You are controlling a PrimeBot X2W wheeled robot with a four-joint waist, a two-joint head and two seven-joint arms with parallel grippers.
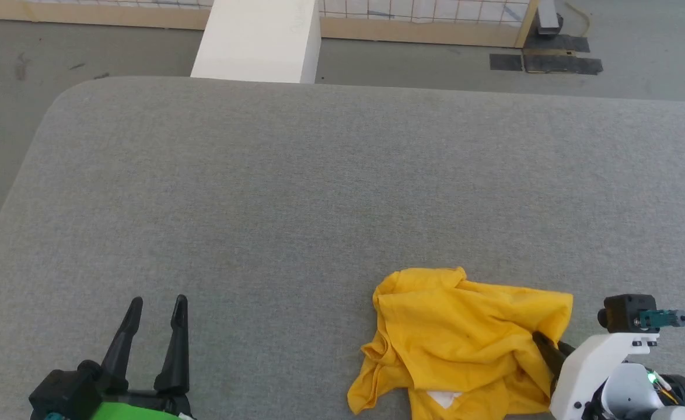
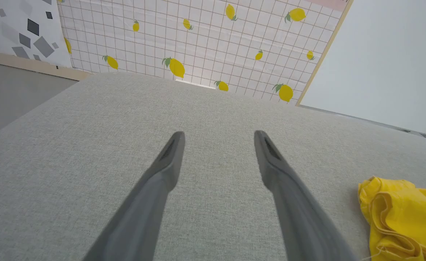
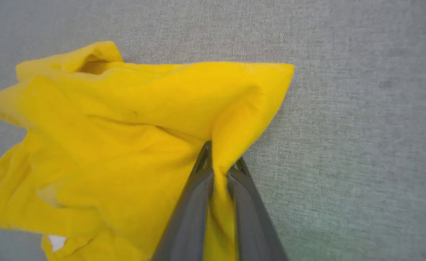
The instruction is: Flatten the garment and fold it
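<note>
Right gripper [image 3: 222, 159] is clamped on the garment's [image 1: 465, 338] three-o'clock edge — the heap lies toward nine; left gripper [image 1: 157, 300], fingers spread, seems well apart.

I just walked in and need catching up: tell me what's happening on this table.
The robot is working on a crumpled yellow garment, heaped near the front right of the grey padded table. Its right gripper has its fingers pinched on a fold at the garment's edge. The left gripper is open over bare table, apart from the cloth. Nothing is flattened or folded yet.
</note>
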